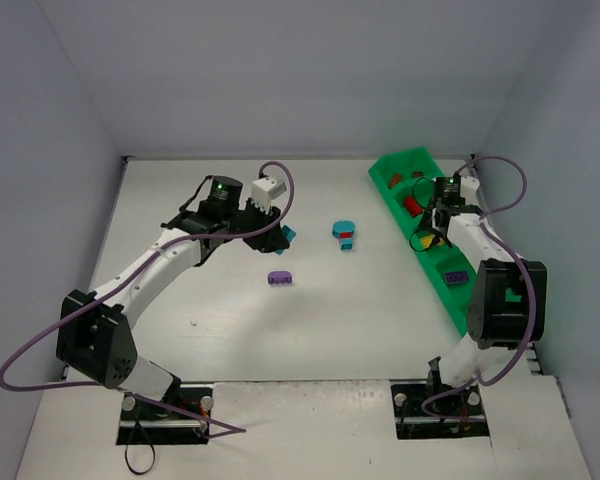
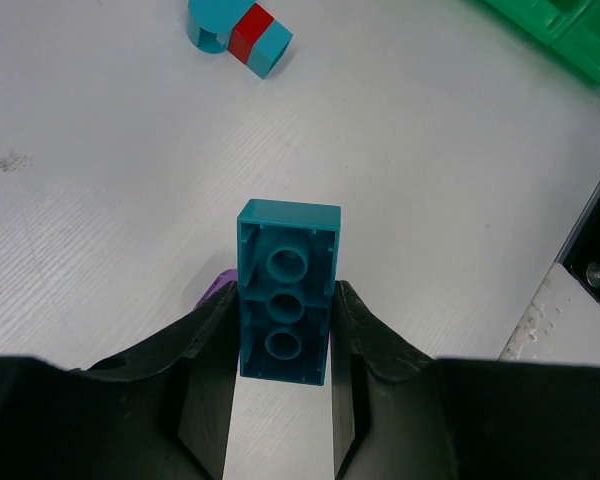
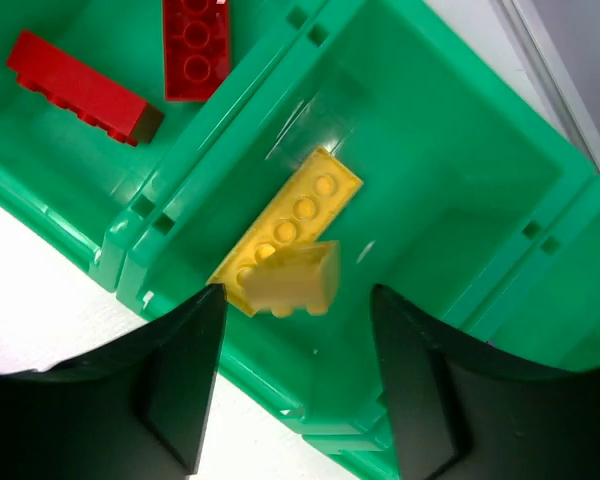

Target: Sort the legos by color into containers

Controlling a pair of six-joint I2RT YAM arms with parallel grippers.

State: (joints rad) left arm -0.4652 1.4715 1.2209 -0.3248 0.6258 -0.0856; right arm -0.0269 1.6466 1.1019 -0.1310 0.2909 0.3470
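Held brick: teal brick [image 2: 285,305], two-by-four underside with three round tubes facing the left wrist camera, raised off the desk [image 1: 310,330] left of centre.
Left hand: the left hand [image 2: 283,335] pinches the teal brick by its long sides, one finger on each.
Loose purple brick: purple brick [image 1: 280,278] lies on the desk just near of the left hand; only a sliver shows behind the left finger in the wrist view.
Loose cluster: teal-and-red cluster [image 1: 344,234], a red piece between teal ones, at desk centre, apart from the purple brick.
Tray: green tray [image 1: 398,212] runs along the desk's right side.
Yellow compartment: long yellow plate [image 3: 298,215] lying flat; small yellow brick [image 3: 298,280], blurred, over its near end.
Red compartment: two red bricks [image 3: 80,85], next compartment along.
Right hand: the right hand [image 3: 295,300] is above the yellow compartment, fingers spread, touching nothing.
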